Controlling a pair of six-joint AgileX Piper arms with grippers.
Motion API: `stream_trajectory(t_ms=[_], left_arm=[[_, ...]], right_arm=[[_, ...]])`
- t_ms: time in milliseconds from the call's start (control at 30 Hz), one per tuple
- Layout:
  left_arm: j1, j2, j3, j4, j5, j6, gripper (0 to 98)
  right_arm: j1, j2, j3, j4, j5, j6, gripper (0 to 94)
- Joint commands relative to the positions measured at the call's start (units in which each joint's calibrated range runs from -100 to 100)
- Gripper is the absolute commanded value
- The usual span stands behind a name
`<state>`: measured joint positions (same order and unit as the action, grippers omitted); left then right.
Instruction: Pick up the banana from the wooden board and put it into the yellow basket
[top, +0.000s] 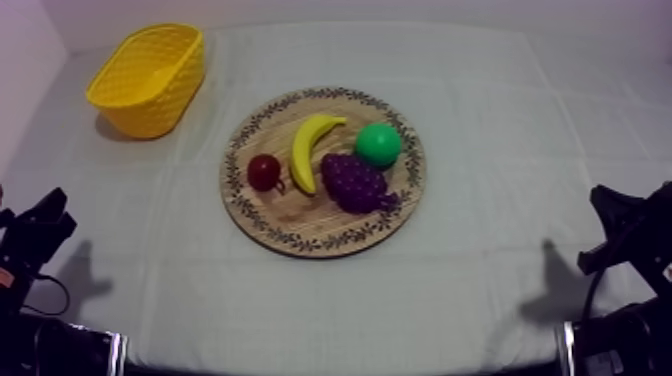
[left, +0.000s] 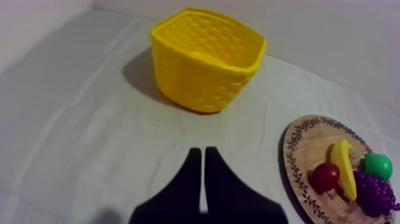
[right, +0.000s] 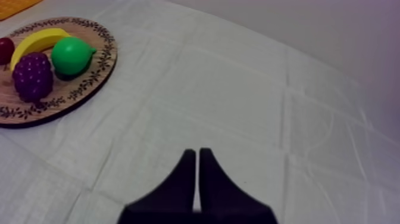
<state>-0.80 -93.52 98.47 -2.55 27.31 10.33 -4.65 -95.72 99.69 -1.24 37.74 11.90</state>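
grapes (top: 353, 182), pear (top: 378, 144), small red fruit (top: 264, 171)

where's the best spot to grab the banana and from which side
Probably from above, across the banana at its half nearer the pear: it lies flat on the wooden board, and the grapes and small red fruit crowd its other half.

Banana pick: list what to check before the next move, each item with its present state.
1. Banana lying on the board, top uncovered: ok.
2. Room to grip at the banana's sides: grapes and red fruit sit close on either side: cannot tell.
3. Basket upright, mouth open: ok.
4. Left pincer, facing the basket, open for a grasp: not ok, it is shut.
5. Right pincer away from the board: ok; it is shut.
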Motion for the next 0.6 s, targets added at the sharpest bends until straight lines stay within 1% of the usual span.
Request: stream_trajectory(t_ms=[0, 100, 167, 233, 367, 467, 567], left_arm=[[2.19, 8.91, -3.35, -0.80, -2.51, 1.25, 0.1], [6.54, 19.84, -11.46, -2.93, -2.73, 3.63, 0.1], [9.76, 26.62, -18.39, -4.33, -0.89, 5.10, 0.1], [12.77, 32.88, -25.89, -5.32, 2.15, 5.95, 0.1], [17.50, 45.28, -40.92, -6.25, 9.77, 6.76, 0.1], [20.43, 54.33, -50.58, -6.29, 15.06, 7.06, 5.7], [24.15, 63.39, -59.36, -7.11, 19.60, 7.97, 8.7]], right_arm=[[-0.02, -0.03, -0.03, -0.01, 0.00, -0.02, 0.2], [-0.02, -0.03, -0.03, -0.01, 0.00, 0.01, 0.2], [-0.02, -0.03, -0.03, -0.01, 0.00, -0.01, 0.2], [-0.02, -0.03, -0.03, -0.01, 0.00, -0.02, 0.2], [-0.02, -0.03, -0.03, -0.01, 0.00, -0.02, 0.2], [-0.02, -0.03, -0.03, -0.01, 0.00, 0.01, 0.2], [-0.02, -0.03, -0.03, -0.01, 0.00, 0.03, 0.2]])
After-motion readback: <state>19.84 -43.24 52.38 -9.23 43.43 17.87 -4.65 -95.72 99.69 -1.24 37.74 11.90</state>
